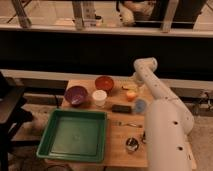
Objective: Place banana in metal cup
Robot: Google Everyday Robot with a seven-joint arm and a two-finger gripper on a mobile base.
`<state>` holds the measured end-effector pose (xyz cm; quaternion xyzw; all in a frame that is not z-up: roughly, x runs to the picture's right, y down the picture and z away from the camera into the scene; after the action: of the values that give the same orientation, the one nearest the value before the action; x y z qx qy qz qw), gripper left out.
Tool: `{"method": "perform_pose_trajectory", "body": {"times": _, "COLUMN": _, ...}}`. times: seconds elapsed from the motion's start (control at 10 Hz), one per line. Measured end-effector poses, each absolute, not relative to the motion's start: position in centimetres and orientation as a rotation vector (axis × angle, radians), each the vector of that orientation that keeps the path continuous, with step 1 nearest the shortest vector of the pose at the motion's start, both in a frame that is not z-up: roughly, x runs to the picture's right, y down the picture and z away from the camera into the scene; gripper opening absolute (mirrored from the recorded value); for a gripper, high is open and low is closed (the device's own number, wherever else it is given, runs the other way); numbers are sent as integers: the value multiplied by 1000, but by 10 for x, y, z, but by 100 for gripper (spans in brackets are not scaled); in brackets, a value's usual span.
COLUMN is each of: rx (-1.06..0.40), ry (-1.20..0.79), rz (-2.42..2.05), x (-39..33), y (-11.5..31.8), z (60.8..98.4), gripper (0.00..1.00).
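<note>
The banana (128,88) is a small pale-yellow shape lying near the table's far edge, just behind the orange-yellow cup (131,95). The metal cup (132,145) stands near the front edge of the wooden table (116,150), right of the green tray. My white arm rises from the lower right, bends at the elbow (145,65) and comes down toward the banana. My gripper (133,81) is at the end of that arm, right above or at the banana, largely hidden by the arm.
A purple bowl (76,95), a red bowl (104,82), a white cup (99,97), a pale blue cup (140,105) and a dark flat object (121,108) stand on the table. A green tray (75,135) fills the front left. A utensil (127,124) lies mid-table.
</note>
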<state>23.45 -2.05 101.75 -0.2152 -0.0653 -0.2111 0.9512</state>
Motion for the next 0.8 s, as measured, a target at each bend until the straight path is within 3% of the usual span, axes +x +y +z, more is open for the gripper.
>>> {"method": "perform_pose_trajectory", "body": {"times": 0.3, "rx": -482, "ry": -169, "rz": -399, "x": 232, "y": -15, "z": 1022, "gripper": 67}}
{"method": "perform_pose_trajectory", "body": {"times": 0.8, "rx": -529, "ry": -214, "rz": -380, "x": 224, "y": -7, "z": 1030, "gripper": 66}}
